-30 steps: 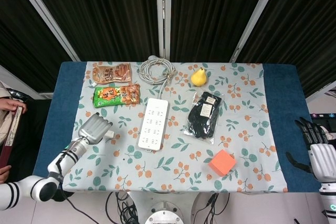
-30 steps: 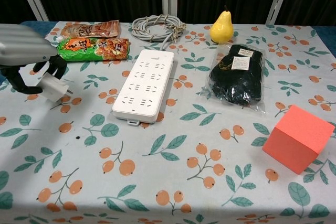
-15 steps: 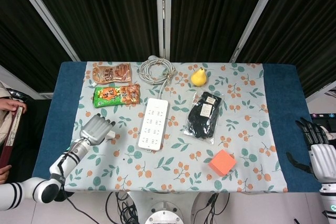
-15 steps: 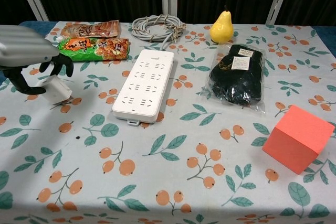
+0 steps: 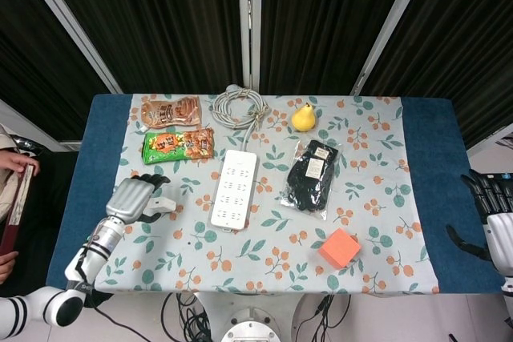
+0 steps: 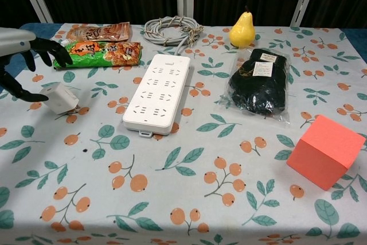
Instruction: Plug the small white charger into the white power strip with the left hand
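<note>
Chest view: left hand (image 6: pixel 23 61), fingers spread and empty, beside the charger (image 6: pixel 60 97) lying on the table (image 6: pixel 189 199).

From the head view I see my left hand (image 5: pixel 132 198) low on the left of the floral tablecloth (image 5: pixel 377 166), fingers spread apart, with the small white charger (image 5: pixel 164 204) lying on the cloth just beside its fingertips; whether they touch it I cannot tell. The white power strip (image 5: pixel 233 188) lies lengthwise near the table's middle, apart from the charger, its grey cable coil (image 5: pixel 238 106) at the far edge beside a pear (image 5: pixel 303 118). Two snack packets (image 5: pixel 173 127), a bagged black item (image 5: pixel 312 175) and an orange block (image 5: pixel 338 247) also sit on the cloth, and my right hand (image 5: pixel 495 222) shows at the frame's right edge, off the table, fingers apart.
</note>
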Controlling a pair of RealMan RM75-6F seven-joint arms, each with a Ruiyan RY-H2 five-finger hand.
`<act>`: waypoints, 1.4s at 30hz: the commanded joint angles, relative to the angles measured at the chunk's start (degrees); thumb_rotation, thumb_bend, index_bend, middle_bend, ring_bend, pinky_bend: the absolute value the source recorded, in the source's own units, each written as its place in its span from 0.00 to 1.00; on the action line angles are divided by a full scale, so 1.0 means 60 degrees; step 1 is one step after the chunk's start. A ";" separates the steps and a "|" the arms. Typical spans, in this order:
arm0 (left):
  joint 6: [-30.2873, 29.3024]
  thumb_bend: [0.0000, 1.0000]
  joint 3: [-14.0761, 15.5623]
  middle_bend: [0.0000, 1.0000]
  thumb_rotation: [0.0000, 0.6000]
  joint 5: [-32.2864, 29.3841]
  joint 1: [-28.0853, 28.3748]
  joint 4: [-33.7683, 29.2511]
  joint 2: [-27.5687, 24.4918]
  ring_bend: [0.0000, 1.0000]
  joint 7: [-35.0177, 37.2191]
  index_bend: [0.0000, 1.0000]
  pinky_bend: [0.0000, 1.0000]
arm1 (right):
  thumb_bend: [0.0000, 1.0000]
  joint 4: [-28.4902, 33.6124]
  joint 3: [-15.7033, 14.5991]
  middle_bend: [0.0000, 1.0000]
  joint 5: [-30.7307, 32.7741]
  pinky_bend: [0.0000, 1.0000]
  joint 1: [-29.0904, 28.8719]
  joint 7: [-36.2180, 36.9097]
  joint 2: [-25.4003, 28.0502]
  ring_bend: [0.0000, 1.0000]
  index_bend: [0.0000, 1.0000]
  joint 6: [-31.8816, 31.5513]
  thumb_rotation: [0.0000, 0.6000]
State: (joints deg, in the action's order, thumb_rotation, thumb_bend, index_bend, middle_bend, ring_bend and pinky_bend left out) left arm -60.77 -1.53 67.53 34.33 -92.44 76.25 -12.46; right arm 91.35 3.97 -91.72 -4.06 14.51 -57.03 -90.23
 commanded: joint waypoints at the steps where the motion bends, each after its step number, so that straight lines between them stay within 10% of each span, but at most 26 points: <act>1: -0.0755 0.19 -0.0025 0.29 1.00 0.0745 -0.0793 0.1210 0.1012 0.24 0.1402 0.29 0.36 | 0.21 0.0196 0.0050 0.00 -0.0041 0.00 -0.0079 -0.0164 0.0099 0.00 0.00 0.0046 1.00; 42: -0.0834 0.33 -0.0354 0.45 1.00 0.1938 -0.1225 0.3734 0.2803 0.33 0.3079 0.43 0.40 | 0.21 -0.0051 -0.0108 0.00 0.0186 0.00 0.0029 0.0100 -0.0250 0.00 0.00 0.0196 1.00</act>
State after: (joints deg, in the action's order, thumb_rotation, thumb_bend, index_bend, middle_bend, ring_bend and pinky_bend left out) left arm -65.80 -3.63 79.13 27.00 -70.09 93.02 6.04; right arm 91.05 3.32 -90.61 -3.88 15.11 -58.53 -89.06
